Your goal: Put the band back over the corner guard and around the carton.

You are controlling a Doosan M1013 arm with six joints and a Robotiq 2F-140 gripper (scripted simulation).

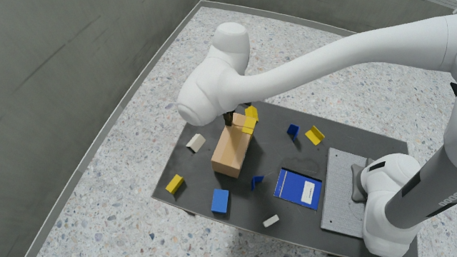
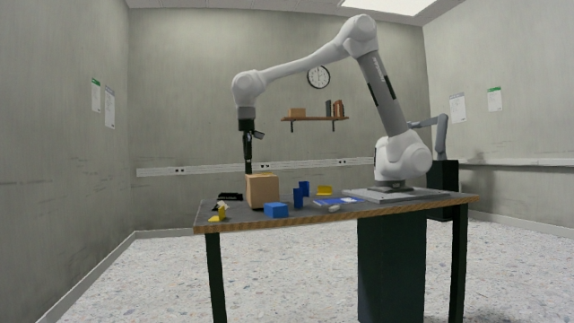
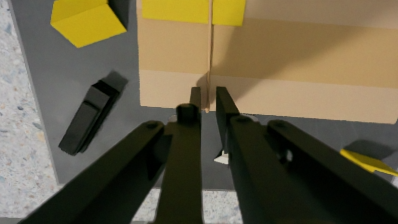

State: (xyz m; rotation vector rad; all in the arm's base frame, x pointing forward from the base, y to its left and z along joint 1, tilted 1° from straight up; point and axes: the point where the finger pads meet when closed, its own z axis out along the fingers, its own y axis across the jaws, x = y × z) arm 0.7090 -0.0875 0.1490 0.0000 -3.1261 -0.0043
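Note:
The carton [image 1: 226, 153] [image 2: 262, 190] [image 3: 310, 65] stands upright and looks level on the table. A yellow corner guard [image 1: 248, 125] [image 3: 185, 10] lies over its long top edge near one end. The thin tan band [image 3: 210, 50] crosses the guard and the carton's top, reaching the opposite top edge in the wrist view. My gripper [image 1: 228, 123] [image 2: 248, 172] [image 3: 208, 101] points down at that edge. Its fingers are narrowly open, with the band's line showing in the gap between the tips and no clear contact. The band's run down the sides and underneath is hidden.
A loose yellow piece [image 1: 251, 113] [image 3: 87, 22] and a black object [image 3: 90, 117] [image 2: 230, 196] lie near the banded end. A white piece [image 1: 196, 143], yellow piece [image 1: 174, 183], blue box [image 1: 220, 200], blue brackets [image 1: 293, 130] [image 1: 256, 181] and blue folder [image 1: 293, 185] lie around the carton.

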